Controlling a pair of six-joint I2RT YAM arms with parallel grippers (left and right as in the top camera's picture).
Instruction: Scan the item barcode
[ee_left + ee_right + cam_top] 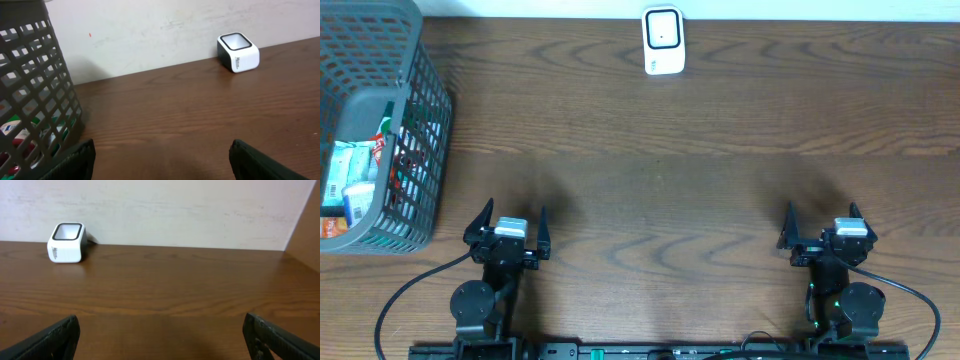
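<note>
Between the left jaws there is only bare table [660,200]; they stand wide and empty, raised well above the table at the near edge. The right jaws are likewise wide and hold nothing. Just left of the left jaws and a little ahead stands the basket [425,95]. The items [352,180] to be scanned lie inside it as a heap of packets, and no barcode can be made out on any of them. Far ahead of both pairs of jaws, roughly midway between them and by the wall, sits the scanner [662,40]. Its window faces upward, and it is well apart from the basket.

By this showing the task is not yet begun. No item is out of the basket, gripped, or near the scanner. Every step is left: reach into the basket, probably with the nearer left jaws, lift a packet out, carry it to the scanner and turn its barcode to the window.
</note>
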